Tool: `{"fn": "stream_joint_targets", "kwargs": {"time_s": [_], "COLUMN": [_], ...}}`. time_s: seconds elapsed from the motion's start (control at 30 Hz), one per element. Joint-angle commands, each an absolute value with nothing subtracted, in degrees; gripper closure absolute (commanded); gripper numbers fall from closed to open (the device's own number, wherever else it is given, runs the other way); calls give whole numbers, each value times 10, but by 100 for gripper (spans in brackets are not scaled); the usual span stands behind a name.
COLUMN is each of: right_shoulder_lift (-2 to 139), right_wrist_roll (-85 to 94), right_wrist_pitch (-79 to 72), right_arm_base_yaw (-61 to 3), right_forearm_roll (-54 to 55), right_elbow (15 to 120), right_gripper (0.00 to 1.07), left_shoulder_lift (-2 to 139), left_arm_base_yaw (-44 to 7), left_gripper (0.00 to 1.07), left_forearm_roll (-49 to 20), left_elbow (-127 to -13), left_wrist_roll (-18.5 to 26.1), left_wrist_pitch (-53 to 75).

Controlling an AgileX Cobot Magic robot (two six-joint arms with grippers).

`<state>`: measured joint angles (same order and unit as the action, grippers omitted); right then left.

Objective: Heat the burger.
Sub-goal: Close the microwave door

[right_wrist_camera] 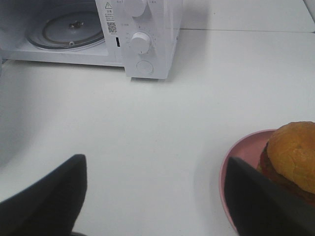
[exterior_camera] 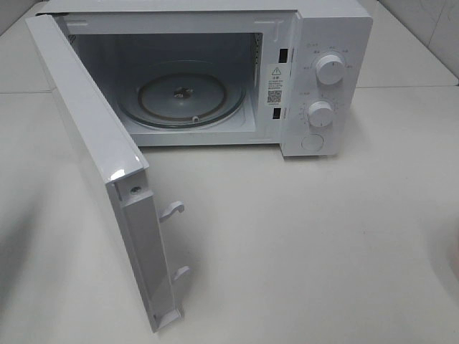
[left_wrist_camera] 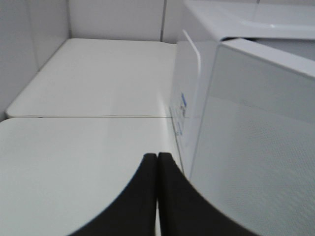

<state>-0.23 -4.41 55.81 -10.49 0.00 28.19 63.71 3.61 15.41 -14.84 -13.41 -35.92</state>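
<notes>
the microwave [exterior_camera: 215,79] stands with its door [exterior_camera: 100,165] swung wide toward the lower left of the high view, so the cavity is open to me and the glass turntable [exterior_camera: 183,97] lies bare in the upper middle of that frame. i judge it sits that way because the loading step is next: nothing is inside yet, and the two knobs [exterior_camera: 330,69] at the upper right look untouched.

my left gripper [left_wrist_camera: 157,162] has its fingers pressed together, holding nothing. in its wrist view they meet at the bottom centre, with the white side of the microwave filling the right of the frame and bare tabletop [left_wrist_camera: 74,162] on the left. it looks parked beside the oven, out of the way of the opening.

my right gripper [right_wrist_camera: 155,196] has its jaws spread wide and empty, one finger at the lower left and one at the lower right of its wrist view. the burger [right_wrist_camera: 293,157] rests on the pink plate [right_wrist_camera: 241,162] at the lower right edge of that frame, not between my fingers: it is just beyond the right-hand finger, outside the gap. the microwave front shows in the upper left, well apart from the plate. only a sliver at the right edge of the high view hints at the plate. to carry it, i judge i must shift the open jaws sideways over the bun first.
</notes>
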Motion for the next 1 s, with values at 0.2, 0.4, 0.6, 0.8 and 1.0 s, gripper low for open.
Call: {"fn": "stream_joint_targets", "kwargs": {"time_s": [0.2, 0.4, 0.6, 0.8, 1.0], "right_shoulder_lift": [-19, -19, -19, -19, -19], "right_wrist_roll": [-44, -44, -44, -44, -44], "right_wrist_pitch": [547, 547, 547, 547, 547], "right_arm_base_yaw": [-101, -101, -101, -101, -101], "right_forearm_roll": [0, 0, 0, 0, 0], "right_elbow": [281, 281, 281, 281, 281], "right_gripper": [32, 32, 32, 32, 32], "left_shoulder_lift": [772, 825, 865, 900, 930], "left_arm_base_yaw": [36, 2, -65, -136, -187], "left_gripper": [107, 107, 107, 107, 107], "left_forearm_roll": [280, 284, 248, 190, 164], "left_elbow": [-169, -210, -241, -276, -324], "left_wrist_roll": [-181, -198, -179, -156, -156], "left_wrist_pitch": [-484, -492, -488, -481, -452]}}
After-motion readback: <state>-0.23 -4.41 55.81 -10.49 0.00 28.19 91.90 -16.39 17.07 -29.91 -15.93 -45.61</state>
